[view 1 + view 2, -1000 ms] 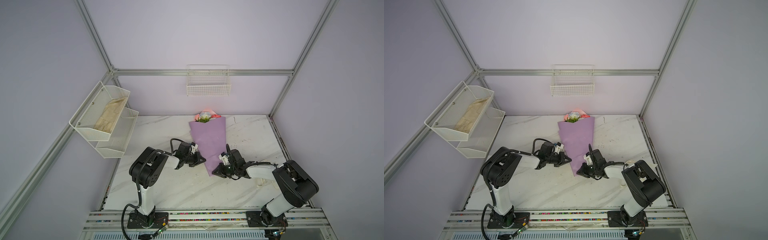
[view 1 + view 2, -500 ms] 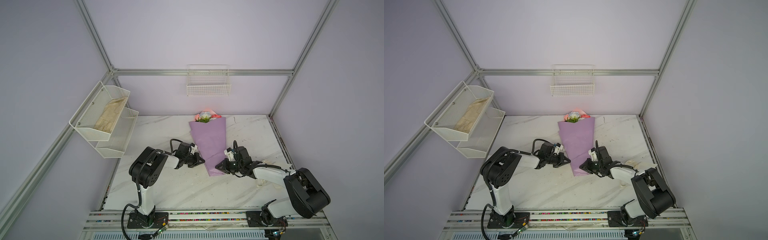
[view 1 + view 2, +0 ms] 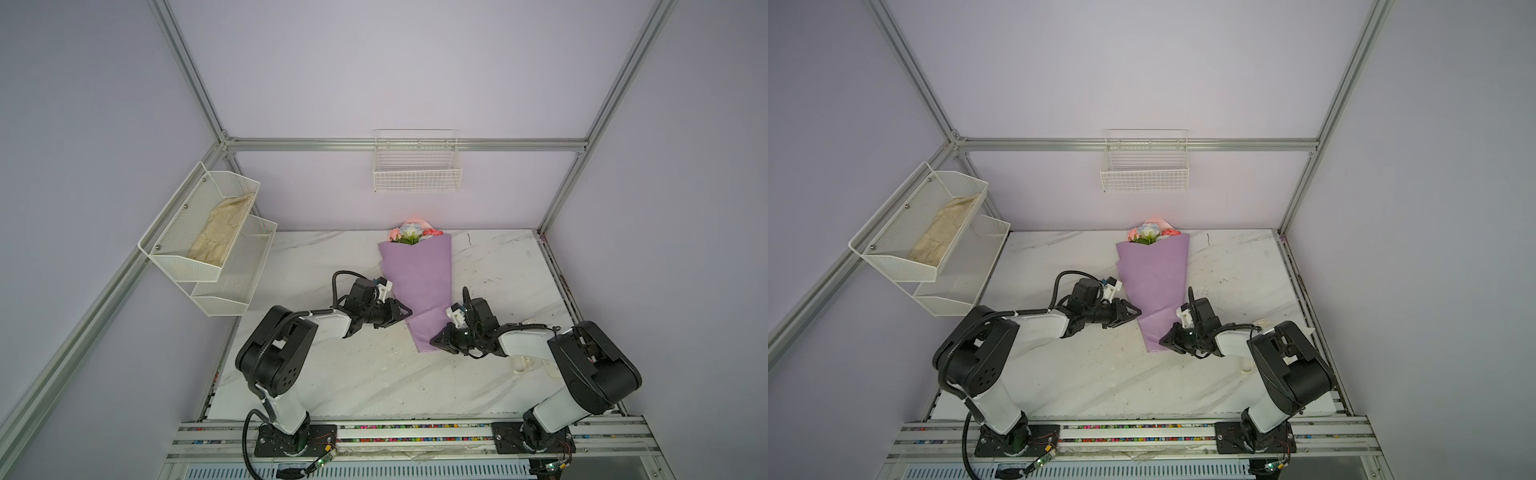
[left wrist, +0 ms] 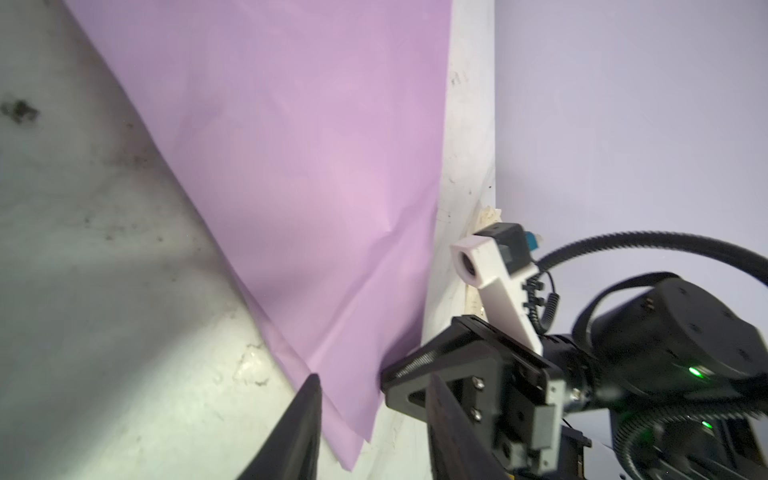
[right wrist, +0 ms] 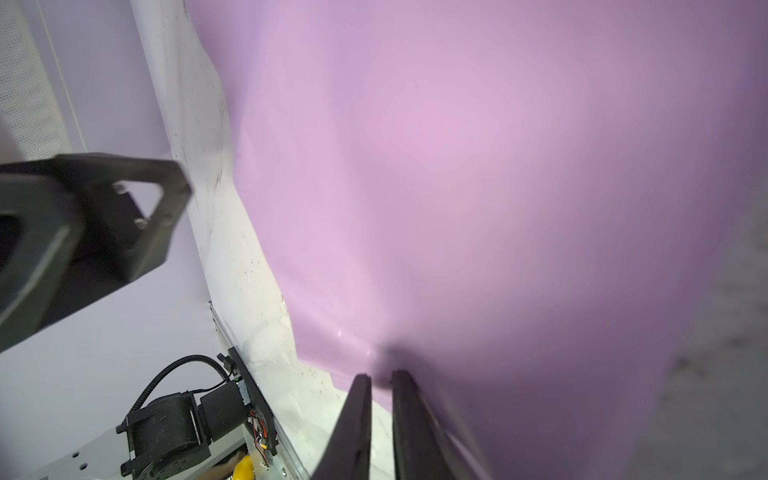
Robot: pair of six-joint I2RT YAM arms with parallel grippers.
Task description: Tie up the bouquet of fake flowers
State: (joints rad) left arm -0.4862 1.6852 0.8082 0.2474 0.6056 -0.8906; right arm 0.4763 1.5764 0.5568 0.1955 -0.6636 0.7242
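The bouquet of fake flowers (image 3: 419,282) (image 3: 1152,282) lies on the marble table, wrapped in lilac paper. Its roses (image 3: 413,235) point to the back wall. My left gripper (image 3: 405,311) (image 3: 1136,311) is at the paper's lower left edge. In the left wrist view this gripper (image 4: 372,378) is open, with the paper's bottom corner (image 4: 349,436) showing in the gap. My right gripper (image 3: 434,338) (image 3: 1163,340) is at the wrap's lower right. In the right wrist view it (image 5: 380,374) is slightly open at the puckered paper (image 5: 457,187).
A cream ribbon (image 3: 525,361) with printed letters lies partly under my right arm. A white mesh shelf (image 3: 208,249) holding a cream cloth hangs on the left wall. A wire basket (image 3: 417,174) hangs on the back wall.
My left gripper's jaws have opened at the paper's left edge. The right arm's elbow swung out to the right and back, while its gripper stayed at the wrap's lower end.
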